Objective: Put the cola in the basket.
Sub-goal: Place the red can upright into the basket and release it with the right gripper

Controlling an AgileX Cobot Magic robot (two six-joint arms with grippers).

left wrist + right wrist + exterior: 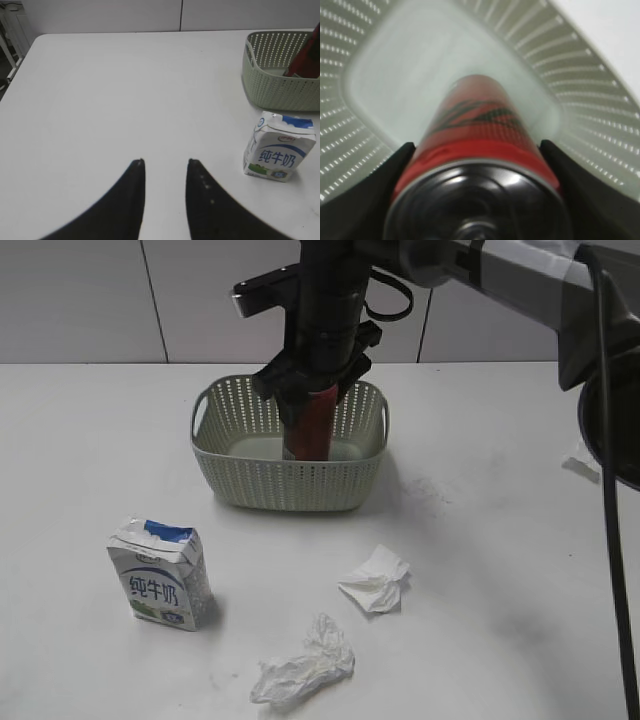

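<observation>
The red cola can [312, 424] is held tilted inside the pale green basket [290, 480] at the table's far middle, its lower part hidden by the basket wall. My right gripper [318, 380] comes down from above and is shut on the cola's upper end. In the right wrist view the cola [475, 130] fills the space between the two black fingers [476, 150], over the basket floor [395, 85]. The left wrist view shows the basket [280, 90] and a bit of the cola [306, 60] at its right edge. My left gripper [165, 162] is open and empty over bare table.
A white-and-blue milk carton [160, 575] stands at the front left, also in the left wrist view [279, 147]. Two crumpled white tissues [375, 580] [305, 665] lie in front of the basket. A black cable [610, 500] hangs down on the right.
</observation>
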